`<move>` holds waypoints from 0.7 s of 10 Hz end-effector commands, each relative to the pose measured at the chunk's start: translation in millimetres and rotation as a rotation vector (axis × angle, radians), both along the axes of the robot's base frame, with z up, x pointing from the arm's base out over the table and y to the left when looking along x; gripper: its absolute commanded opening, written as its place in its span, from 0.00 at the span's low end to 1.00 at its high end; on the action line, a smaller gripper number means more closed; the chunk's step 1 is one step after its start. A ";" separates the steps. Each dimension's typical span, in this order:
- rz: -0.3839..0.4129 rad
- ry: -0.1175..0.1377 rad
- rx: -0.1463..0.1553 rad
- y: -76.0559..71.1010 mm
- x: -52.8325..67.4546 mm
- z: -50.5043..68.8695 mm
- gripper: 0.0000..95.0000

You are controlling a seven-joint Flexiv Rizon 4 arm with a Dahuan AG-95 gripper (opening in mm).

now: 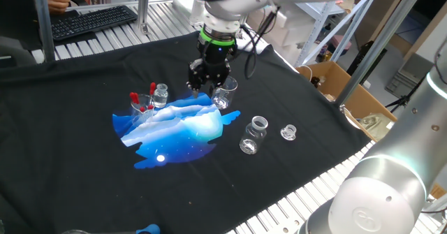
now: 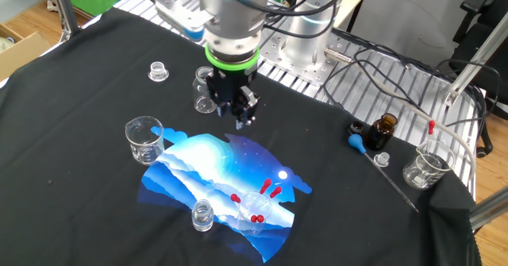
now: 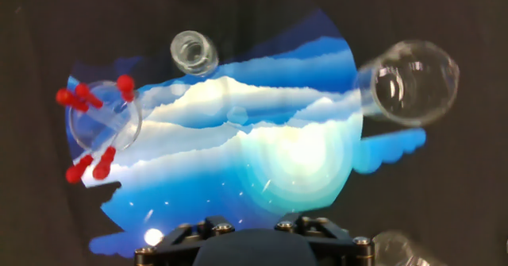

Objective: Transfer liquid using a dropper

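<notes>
**Inspector:** Position of tool (image 1: 207, 82)?

**Recorder:** Hanging above table (image 1: 84, 185), over far edge of blue-and-white mat (image 1: 178, 133), high above and apart from empty glass beaker (image 1: 225, 93). Nothing seen between fingers. Open, fingers apart, but opening width cannot be told: fingertips hard to make out against dark cloth in both fixed views, and hand view shows only the black base of the tool.

**Inspector:** Location of droppers?

**Recorder:** Standing bulb-up in a clear beaker (image 2: 255, 209) on the mat, well apart from tool. Red bulbs (image 3: 79, 99) fanned along the rim in hand view, several in number; exact count unclear. Tubes too faint to trace.

**Inspector:** Neighbouring glassware?

**Recorder:** Small clear vial (image 3: 194, 52) upright just beside that beaker, at the mat's edge. Off the mat on black cloth: a clear jar (image 1: 257, 126) and a small vial (image 1: 288, 132) further out.

**Inspector:** Other items?

**Recorder:** In the other fixed view, brown glass bottle (image 2: 384, 129) near table edge, blue-bulbed pipette (image 2: 359, 144) just beside it, another beaker (image 2: 427, 166) holding a red-tipped dropper nearby.
</notes>
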State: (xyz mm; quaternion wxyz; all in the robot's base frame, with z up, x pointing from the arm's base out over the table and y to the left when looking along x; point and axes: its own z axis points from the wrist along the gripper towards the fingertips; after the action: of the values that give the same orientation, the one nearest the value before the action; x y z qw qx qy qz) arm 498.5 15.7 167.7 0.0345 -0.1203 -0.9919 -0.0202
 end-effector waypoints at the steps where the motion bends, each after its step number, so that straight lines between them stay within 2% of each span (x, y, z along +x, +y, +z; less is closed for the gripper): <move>1: -0.039 0.024 0.016 3.9 0.0 -1.8 0.00; 3: -0.054 0.038 0.046 10.4 -0.7 -2.1 0.00; 5: -0.051 0.037 0.045 16.9 -1.4 -1.6 0.00; 7: -0.056 0.048 0.052 31.2 0.9 -2.5 0.00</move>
State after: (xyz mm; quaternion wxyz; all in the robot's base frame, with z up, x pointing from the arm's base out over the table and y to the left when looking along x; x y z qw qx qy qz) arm 498.9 48.3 165.1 0.0577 -0.1462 -0.9866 -0.0429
